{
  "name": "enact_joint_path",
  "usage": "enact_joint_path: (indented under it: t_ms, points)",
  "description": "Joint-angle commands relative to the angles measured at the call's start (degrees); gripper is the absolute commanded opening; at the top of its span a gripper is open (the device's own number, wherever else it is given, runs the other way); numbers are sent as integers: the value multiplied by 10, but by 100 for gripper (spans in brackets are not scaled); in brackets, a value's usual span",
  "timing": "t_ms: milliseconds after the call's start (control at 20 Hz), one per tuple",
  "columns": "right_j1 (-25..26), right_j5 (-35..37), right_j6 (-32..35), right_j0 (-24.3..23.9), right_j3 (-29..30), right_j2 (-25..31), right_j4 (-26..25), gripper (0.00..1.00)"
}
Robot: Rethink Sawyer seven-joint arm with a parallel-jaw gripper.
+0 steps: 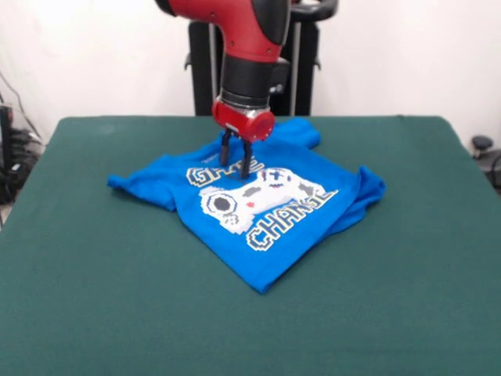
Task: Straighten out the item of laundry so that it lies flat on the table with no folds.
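The green desk (86,313) spreads well beyond the gripper on all sides. Directly beneath the gripper lies the blue T-shirt (270,243), skewed, with its sleeves sticking out and one edge folded under. Your gripper (236,159) is released, fingers parted, tips on the lettering. Judge this as the grasp step: next, clench on fabric and draw it outward.
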Motion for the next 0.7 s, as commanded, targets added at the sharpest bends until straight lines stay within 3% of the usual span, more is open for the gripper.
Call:
enact_joint_path:
  t_ms: [50,150,200,700]
  points:
    - [42,122,-4,-16,-4,24,-18,100]
    - [39,131,-4,-13,-2,21,-15,100]
    - [37,134,-1,-11,-1,20,-15,0]
    - [27,156,18,-4,14,21,0,0]
